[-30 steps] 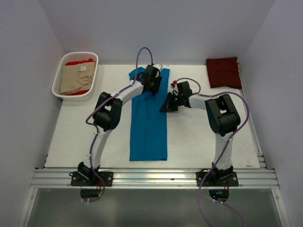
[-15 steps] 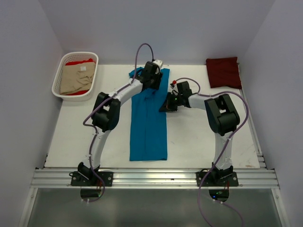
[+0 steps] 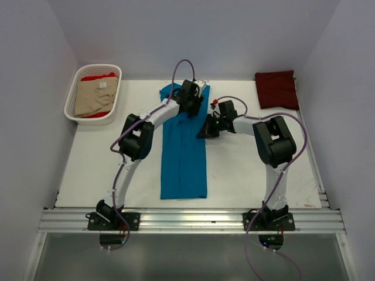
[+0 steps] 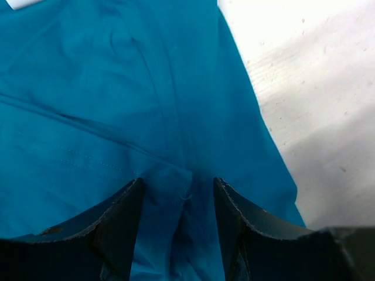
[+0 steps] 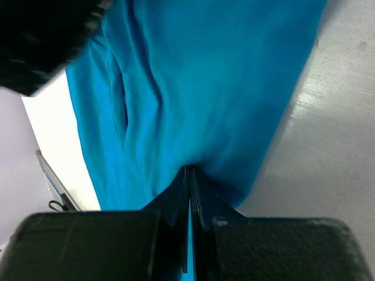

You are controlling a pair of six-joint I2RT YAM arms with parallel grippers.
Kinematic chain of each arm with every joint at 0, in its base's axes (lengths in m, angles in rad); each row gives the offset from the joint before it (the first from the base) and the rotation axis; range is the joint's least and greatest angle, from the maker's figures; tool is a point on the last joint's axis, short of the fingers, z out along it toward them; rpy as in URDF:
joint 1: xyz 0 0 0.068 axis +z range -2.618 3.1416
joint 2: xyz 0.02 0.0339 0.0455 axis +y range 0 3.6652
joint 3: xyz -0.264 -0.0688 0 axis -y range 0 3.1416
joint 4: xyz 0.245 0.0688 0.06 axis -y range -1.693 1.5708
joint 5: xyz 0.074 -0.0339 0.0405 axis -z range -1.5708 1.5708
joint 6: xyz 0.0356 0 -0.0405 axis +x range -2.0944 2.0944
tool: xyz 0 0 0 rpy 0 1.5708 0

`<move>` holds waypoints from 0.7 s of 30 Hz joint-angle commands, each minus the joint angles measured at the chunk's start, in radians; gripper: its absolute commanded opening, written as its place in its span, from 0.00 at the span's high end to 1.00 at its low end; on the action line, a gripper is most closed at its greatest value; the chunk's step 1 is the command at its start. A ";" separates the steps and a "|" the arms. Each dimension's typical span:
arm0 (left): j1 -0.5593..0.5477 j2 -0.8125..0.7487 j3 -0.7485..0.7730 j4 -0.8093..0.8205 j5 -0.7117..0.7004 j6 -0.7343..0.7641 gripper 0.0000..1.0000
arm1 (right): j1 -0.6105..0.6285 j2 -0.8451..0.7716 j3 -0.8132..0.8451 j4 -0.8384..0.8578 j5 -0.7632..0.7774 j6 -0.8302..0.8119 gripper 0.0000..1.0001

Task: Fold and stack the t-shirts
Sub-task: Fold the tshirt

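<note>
The teal-blue t-shirt (image 3: 183, 152) lies as a long narrow strip down the middle of the table. My left gripper (image 3: 191, 97) is over its far end. In the left wrist view the gripper (image 4: 177, 182) is open, and a raised fold of the teal cloth (image 4: 146, 88) lies between the jaws. My right gripper (image 3: 206, 129) is at the strip's right edge. In the right wrist view it (image 5: 189, 170) is shut on the edge of the teal cloth (image 5: 193, 82). The dark maroon t-shirt (image 3: 276, 89) lies folded at the back right.
A white slotted basket (image 3: 71, 115) stands at the back left. It holds the beige t-shirt (image 3: 94, 98) on top of the bright red one (image 3: 97, 76). White walls close in the table on three sides. A metal rail (image 3: 187, 219) runs along the near edge.
My left gripper has shifted and turned slightly over the shirt's far end. The right gripper has kept its hold and has not moved.
</note>
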 commanded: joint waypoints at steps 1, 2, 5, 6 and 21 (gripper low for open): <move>0.003 0.009 0.029 -0.016 0.013 0.026 0.45 | 0.003 0.040 0.006 -0.033 0.046 -0.022 1.00; 0.003 0.012 0.028 -0.015 0.012 0.025 0.46 | 0.003 0.040 0.004 -0.033 0.046 -0.023 1.00; 0.003 0.010 0.022 -0.008 0.010 0.021 0.46 | 0.003 0.037 0.001 -0.034 0.046 -0.025 1.00; 0.003 0.010 0.023 -0.007 0.007 0.021 0.46 | 0.003 0.037 0.001 -0.034 0.047 -0.025 1.00; 0.004 -0.115 -0.110 0.070 -0.157 -0.009 0.86 | 0.004 0.043 0.000 -0.027 0.046 -0.026 1.00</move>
